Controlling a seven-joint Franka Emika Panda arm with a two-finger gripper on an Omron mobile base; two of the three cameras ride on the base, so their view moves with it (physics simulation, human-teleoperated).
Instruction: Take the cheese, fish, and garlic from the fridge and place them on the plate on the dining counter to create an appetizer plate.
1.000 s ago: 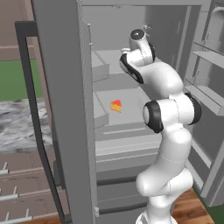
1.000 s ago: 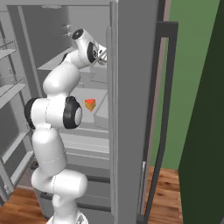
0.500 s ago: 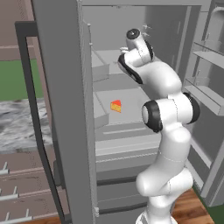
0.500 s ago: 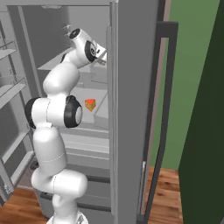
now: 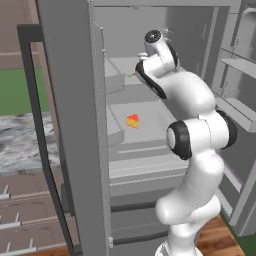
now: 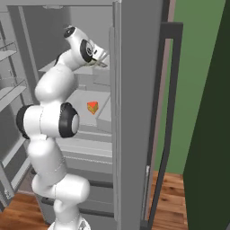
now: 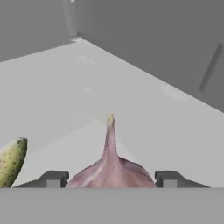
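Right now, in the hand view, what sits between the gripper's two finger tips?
The garlic sits between the finger tips of the gripper, its pointed top facing away over the bare fridge shelf, in the hand view.

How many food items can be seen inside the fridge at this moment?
3. The cheese lies on a middle shelf. The garlic sits between the gripper fingertips on a higher shelf, with the fish beside it. Others may be hidden.
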